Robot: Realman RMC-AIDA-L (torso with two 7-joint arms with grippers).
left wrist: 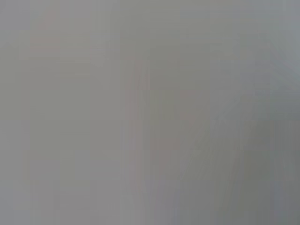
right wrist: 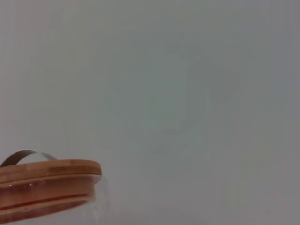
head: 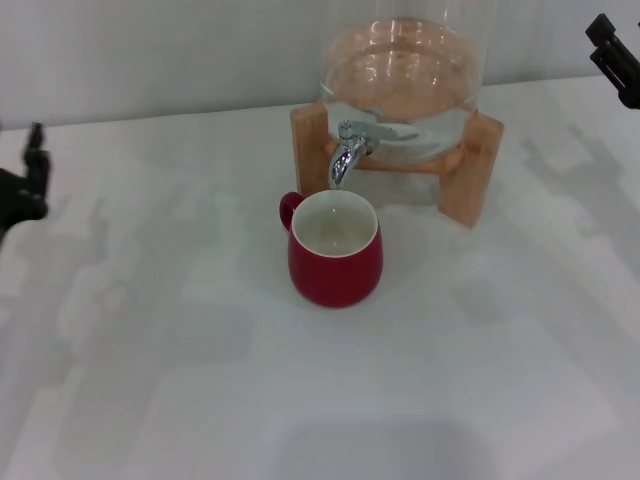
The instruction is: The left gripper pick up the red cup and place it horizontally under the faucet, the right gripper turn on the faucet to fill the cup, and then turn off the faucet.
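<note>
The red cup (head: pixel 335 250) stands upright on the white table (head: pixel 200 400), nearest the robot, its open mouth up and its small handle turned toward the left side. It sits directly below the spout of the faucet (head: pixel 348 155), which seems the reason for its spot: anything that runs from the spout should fall into the white inside. No stream shows between spout and cup, and whether the cup holds water cannot be told from here.

The left gripper (head: pixel 25 185) hangs at the far left edge of the head view, well apart from the cup, which lies off to its right and a little nearer the robot. It holds nothing; only part of its black claw shows, so how wide it stands cannot be told. Its wrist camera shows only a blank grey blur.

Just behind the cup, the faucet juts from a glass dispenser (head: pixel 405 75) resting in a wooden stand (head: pixel 470 170), which lifts the spout high enough for a cup to fit under.

The right gripper (head: pixel 615 55) is farthest back, up at the top right corner, with the faucet well off to its left and lower down. It grips nothing; it stands open, though its exact spread cannot be told. Its wrist camera catches the dispenser's wooden lid (right wrist: pixel 47 180), which suggests it sits at about lid height, away from the lever.
</note>
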